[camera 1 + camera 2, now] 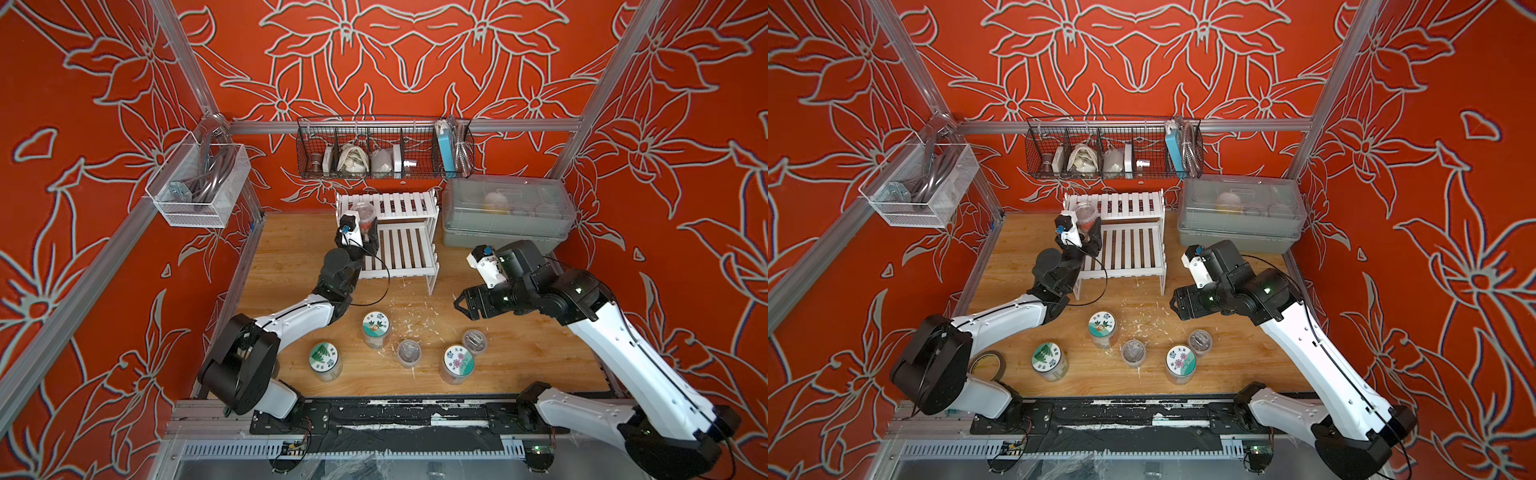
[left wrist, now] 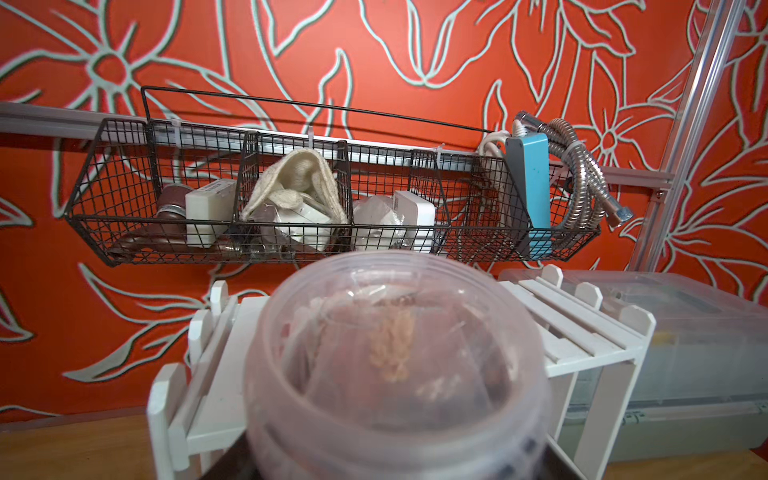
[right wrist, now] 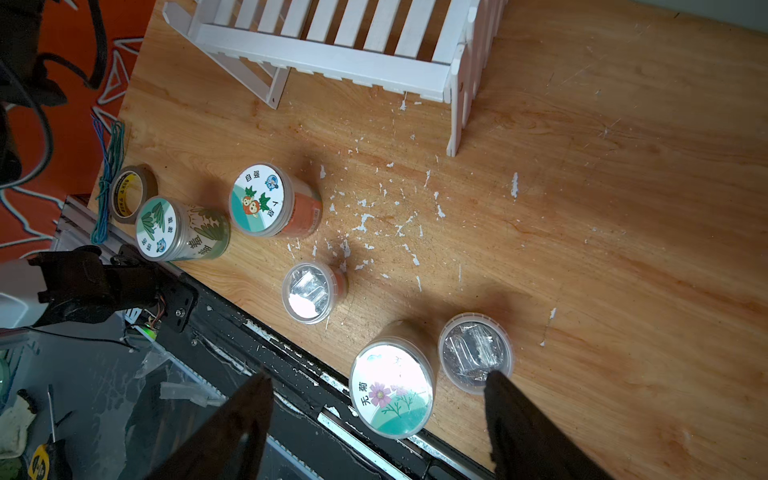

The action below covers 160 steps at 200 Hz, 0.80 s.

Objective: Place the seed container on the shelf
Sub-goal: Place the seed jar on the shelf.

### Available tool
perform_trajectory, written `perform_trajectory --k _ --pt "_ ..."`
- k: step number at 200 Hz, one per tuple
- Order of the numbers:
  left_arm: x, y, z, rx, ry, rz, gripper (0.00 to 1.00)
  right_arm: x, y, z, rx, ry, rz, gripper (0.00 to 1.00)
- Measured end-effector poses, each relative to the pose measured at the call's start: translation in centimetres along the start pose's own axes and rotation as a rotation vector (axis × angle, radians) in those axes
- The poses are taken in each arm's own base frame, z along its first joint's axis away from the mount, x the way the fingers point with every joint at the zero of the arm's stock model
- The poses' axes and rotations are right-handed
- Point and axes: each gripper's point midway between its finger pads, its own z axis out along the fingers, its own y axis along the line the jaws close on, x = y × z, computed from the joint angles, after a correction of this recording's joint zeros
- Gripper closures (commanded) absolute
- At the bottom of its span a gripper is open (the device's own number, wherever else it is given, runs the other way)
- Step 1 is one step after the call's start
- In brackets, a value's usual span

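Left arm (image 1: 291, 318) and right arm (image 1: 623, 357): white shells, chunky black joints. Thin black cable (image 1: 388, 276) loops off the left's wrist at 3 o'clock. Right gripper (image 1: 464, 309) is mostly black.

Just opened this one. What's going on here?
The left gripper is holding a clear seed container at the left end of the white shelf, by its upper tier. Whether it already rests on the slats is unclear. The right gripper hangs open and empty above the table, near five more containers standing on the wood.
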Motion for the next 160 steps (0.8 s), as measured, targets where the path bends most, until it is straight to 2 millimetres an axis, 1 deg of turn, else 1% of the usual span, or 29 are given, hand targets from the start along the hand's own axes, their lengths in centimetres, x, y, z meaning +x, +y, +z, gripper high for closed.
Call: perform_trajectory --k 54,83,116,160 --pt "-0.8 0.3 1.4 -0.014 -0.031 -0.004 0.38 0.4 0.0 0.4 -0.005 0.015 0.002 0.17" --pt "-0.8 0.5 1.9 -0.022 -0.034 -0.002 0.38 0.4 0.0 0.4 -0.007 0.017 0.001 0.17" --pt "-0.8 1.3 2.3 -0.048 -0.033 0.001 0.38 0.5 0.0 0.6 -0.007 0.024 -0.002 0.17" --pt "-1.2 2.2 3.0 -0.08 -0.036 0.008 0.38 0.8 -0.1 1.2 -0.01 0.032 -0.002 0.17"
